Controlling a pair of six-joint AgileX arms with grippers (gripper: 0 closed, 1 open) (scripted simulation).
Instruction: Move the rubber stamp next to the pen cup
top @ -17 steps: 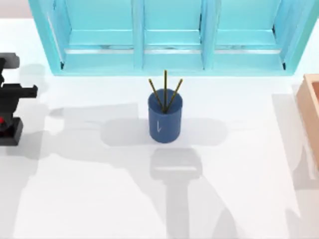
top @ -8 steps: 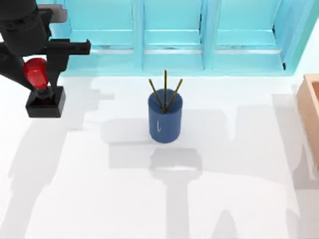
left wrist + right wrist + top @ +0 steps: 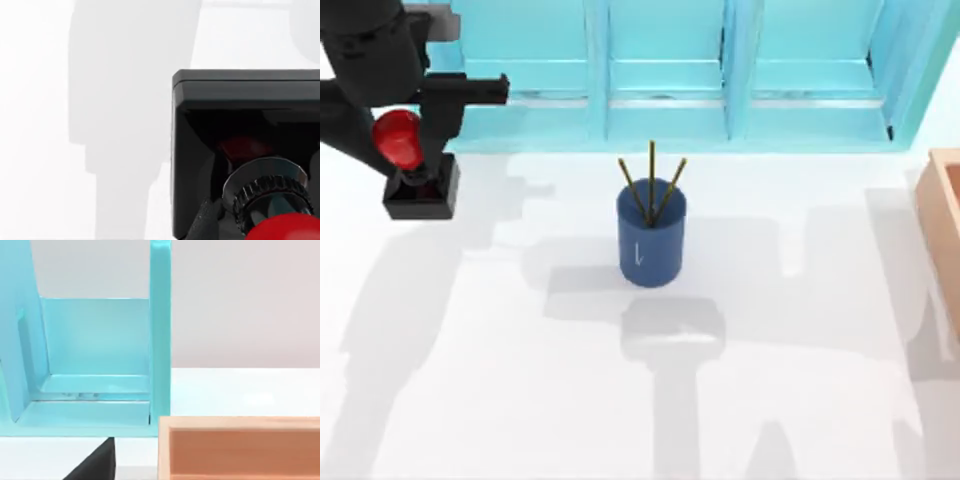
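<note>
Left gripper (image 3: 408,165): your jaws are clenched on the red-knobbed, black-based rubber stamp (image 3: 415,175), upper left of the frame.
Dark blue cylindrical pen cup (image 3: 651,245): centre of your white tabletop (image 3: 520,380), well apart.

Square black base of the rubber stamp (image 3: 250,150) occupies the lower right, with ribbed dark collar and glossy red knob above; white table surface (image 3: 45,120) carries grey shadows

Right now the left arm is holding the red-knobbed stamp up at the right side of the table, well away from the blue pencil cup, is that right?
Not quite: the side is wrong. The top view shows the left gripper holding the rubber stamp at the table's left side, not its right. The rest stands: it is well away from the pen cup, which sits near the middle.
</note>
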